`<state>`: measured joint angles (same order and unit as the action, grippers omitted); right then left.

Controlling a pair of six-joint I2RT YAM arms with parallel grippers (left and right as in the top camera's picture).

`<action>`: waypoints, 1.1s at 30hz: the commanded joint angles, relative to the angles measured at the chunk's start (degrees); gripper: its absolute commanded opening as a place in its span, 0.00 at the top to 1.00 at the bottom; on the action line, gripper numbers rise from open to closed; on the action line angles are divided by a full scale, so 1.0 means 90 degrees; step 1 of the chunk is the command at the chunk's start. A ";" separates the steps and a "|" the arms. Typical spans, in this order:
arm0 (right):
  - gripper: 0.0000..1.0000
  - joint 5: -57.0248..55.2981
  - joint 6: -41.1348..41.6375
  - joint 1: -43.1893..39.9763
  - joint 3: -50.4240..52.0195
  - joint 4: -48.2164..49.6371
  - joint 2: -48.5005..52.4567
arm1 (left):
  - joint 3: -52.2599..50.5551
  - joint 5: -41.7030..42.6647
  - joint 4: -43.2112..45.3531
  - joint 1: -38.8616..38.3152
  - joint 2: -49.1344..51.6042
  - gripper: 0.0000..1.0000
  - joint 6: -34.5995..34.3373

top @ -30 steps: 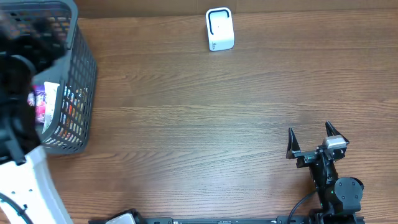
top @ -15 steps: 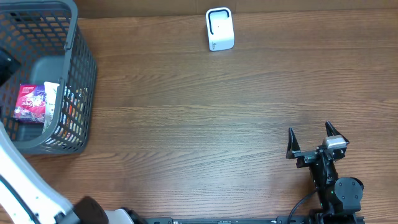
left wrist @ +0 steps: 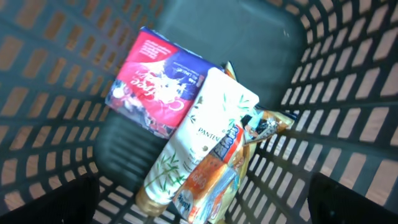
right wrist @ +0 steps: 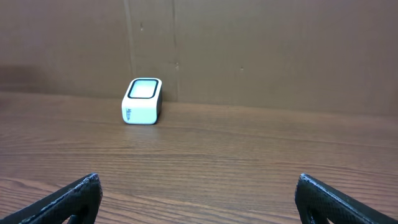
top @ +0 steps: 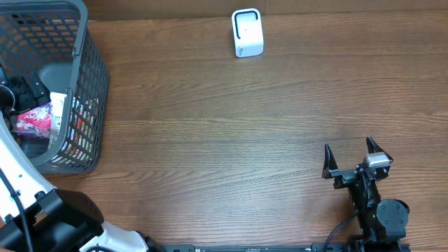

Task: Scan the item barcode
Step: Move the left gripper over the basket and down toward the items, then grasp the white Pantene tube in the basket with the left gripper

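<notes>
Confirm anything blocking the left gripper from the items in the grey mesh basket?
Nothing visible. The open left gripper hangs over the grey mesh basket; the white Pantene tube and pink packet lie exposed.

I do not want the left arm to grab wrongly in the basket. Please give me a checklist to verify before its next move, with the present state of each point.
1. Left gripper open over the basket: ok.
2. Items in its view, red pack, white tube, orange bag: ok.
3. Items lying apart: not ok, the bag overlaps the tube, the tube overlaps the pack.
4. Barcode showing on any item: cannot tell.
5. Scanner standing at the far edge: ok.
6. Right gripper open, holding nothing: ok.
</notes>
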<state>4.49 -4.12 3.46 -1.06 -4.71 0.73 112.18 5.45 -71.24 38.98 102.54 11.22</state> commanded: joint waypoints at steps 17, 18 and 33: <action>0.00 0.0027 -0.0027 0.0036 0.0066 0.0032 -0.0063 | -0.0002 0.0194 0.0087 -0.0172 0.2159 0.08 0.2052; 0.00 0.0027 -0.0027 0.0036 0.0066 0.0032 -0.0063 | -0.0002 0.0185 0.0092 -0.0216 0.2271 0.09 0.2074; 0.00 0.0029 -0.0027 0.0036 0.0066 0.0032 -0.0063 | 0.0051 -0.0471 0.0257 -0.0687 0.2973 0.41 0.2021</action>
<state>4.49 -4.12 3.46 -1.06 -4.75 0.73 112.12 2.00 -69.12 33.23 127.50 30.41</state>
